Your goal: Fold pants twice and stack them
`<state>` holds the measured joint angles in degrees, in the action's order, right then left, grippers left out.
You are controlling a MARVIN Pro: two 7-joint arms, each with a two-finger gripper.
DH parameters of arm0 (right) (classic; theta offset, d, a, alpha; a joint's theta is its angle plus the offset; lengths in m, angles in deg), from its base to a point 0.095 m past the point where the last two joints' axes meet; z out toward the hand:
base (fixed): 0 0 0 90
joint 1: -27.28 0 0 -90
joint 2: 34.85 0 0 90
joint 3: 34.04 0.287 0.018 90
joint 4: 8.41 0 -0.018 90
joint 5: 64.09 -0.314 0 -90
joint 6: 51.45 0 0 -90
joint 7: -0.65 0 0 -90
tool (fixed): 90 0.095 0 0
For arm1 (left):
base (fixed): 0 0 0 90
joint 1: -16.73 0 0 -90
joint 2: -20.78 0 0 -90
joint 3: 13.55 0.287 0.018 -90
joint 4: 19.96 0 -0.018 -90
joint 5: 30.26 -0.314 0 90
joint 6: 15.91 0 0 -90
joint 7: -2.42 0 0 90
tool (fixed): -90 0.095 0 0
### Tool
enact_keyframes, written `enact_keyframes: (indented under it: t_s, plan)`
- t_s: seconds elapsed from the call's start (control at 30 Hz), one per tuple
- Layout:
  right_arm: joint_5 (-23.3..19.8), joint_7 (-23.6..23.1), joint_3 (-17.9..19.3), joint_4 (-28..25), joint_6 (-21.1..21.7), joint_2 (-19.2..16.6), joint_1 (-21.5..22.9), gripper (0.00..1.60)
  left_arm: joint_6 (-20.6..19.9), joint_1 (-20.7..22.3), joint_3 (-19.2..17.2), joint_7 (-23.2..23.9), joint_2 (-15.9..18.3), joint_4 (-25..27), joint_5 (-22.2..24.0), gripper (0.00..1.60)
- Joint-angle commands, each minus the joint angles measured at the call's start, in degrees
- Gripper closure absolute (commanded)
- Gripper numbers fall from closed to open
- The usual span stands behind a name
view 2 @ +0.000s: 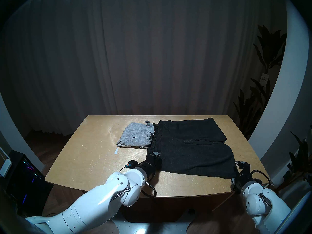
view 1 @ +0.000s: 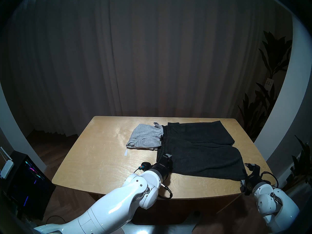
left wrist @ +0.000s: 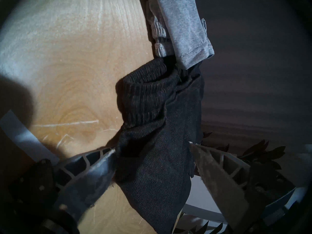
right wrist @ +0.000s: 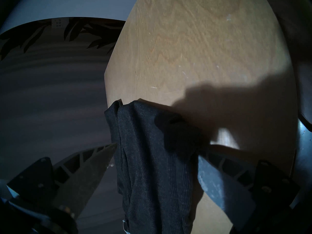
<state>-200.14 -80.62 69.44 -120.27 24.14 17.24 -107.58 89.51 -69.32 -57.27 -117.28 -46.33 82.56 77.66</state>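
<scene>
- The left gripper (left wrist: 152,155) stands wide, its fingers either side of the near waistband corner of the black shorts (view 1: 199,151), not clamped.
- The right gripper (right wrist: 157,148) is likewise wide, straddling the near leg hem.
- The black shorts lie flat on the wooden table (view 1: 94,161).
- The folded grey shorts (view 1: 145,138) touch their waistband at the far left.
</scene>
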Motion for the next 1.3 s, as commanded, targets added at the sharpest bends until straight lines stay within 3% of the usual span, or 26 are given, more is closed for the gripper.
enact_keyframes:
  t_s: [0.0, 0.3, 1.1, 1.13, 1.2, 1.23, 1.27]
  plan:
    - [-0.11, 0.2, -1.57, 0.47, -0.04, 0.4, 0.79, 0.0, 1.66, 0.04, 0.86, -3.05, -1.54, -3.52, -0.53, 0.0]
    - [-0.02, 0.32, -2.78, 1.09, -0.84, 0.73, 2.24, 0.0, 4.79, 0.43, 0.33, -4.33, -3.23, -5.7, -1.65, 0.0]
    - [0.91, 0.17, -6.69, 4.02, -2.36, 1.14, 7.38, 0.01, 4.09, 2.09, 0.29, -3.39, -4.08, -10.63, -1.85, 0.0]
    - [0.95, 0.12, -6.74, 4.18, -2.37, 1.15, 7.41, 0.41, 4.12, 2.0, 0.29, -3.31, -4.03, -10.61, -1.82, 0.0]
    - [0.97, 0.15, -6.79, 4.32, -2.48, 1.11, 7.42, 0.69, 4.16, 1.76, 0.18, -3.14, -3.91, -10.41, -1.62, 0.0]
    - [0.98, 0.2, -6.72, 4.26, -2.56, 1.12, 7.32, 0.8, 4.19, 1.66, 0.13, -3.13, -3.84, -10.27, -1.54, 0.26]
    - [0.99, 0.23, -6.63, 4.2, -2.6, 1.12, 7.19, 0.88, 4.2, 1.57, 0.07, -3.11, -3.76, -10.14, -1.44, 0.84]
